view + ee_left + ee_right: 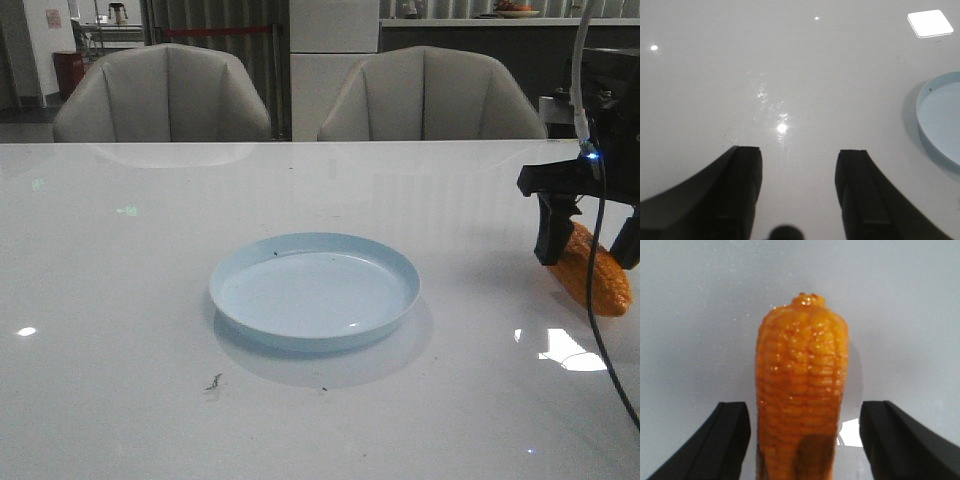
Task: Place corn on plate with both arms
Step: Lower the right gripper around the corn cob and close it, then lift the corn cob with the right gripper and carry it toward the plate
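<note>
Right claw (587, 243) hung spread wide astride corn (596, 268), cob lying on table well right of plate (315, 290), ungripped. Left claw (799, 172) gaped, empty. Risk: rounded cob likely rolling aside if fingers closed off-centre.

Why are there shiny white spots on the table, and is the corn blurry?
Front view: ceiling lights glare off the glossy table, and the plate casts a soft shadow. Left wrist view: a bright square reflection and small glints. Right wrist view: the corn looks sharp, with a dark blurry patch at its near end.
</note>
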